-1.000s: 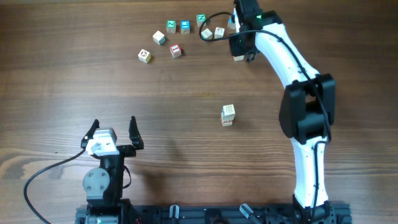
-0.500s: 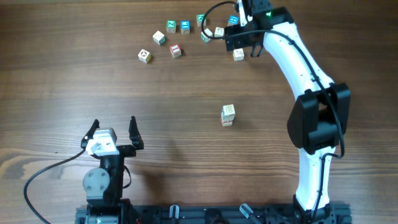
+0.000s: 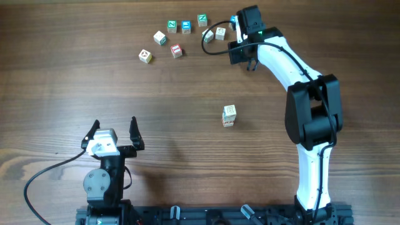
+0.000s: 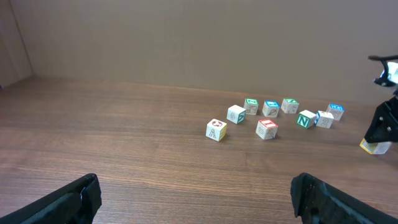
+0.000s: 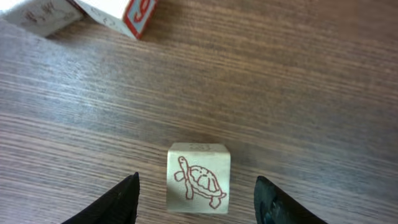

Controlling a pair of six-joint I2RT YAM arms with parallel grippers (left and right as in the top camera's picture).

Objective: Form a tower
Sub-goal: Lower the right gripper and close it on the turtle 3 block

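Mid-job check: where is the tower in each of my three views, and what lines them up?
Overhead: the tower stands alone, just right of centre.
Left wrist: not in it; only loose cubes.
Right wrist: not in it; a turtle cube sits between the fingers.
Shared landmark: the right gripper, top right overhead, right edge of the left wrist view, fingers in the right wrist view.

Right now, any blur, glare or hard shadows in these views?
Overhead: even, soft light, no glare; the tower is crisp but tiny. Left wrist: loose cubes sharp, left gripper's fingers dark, blurred blobs. Right wrist: turtle cube in focus with a faint shadow; right gripper's fingers soft-edged silhouettes.
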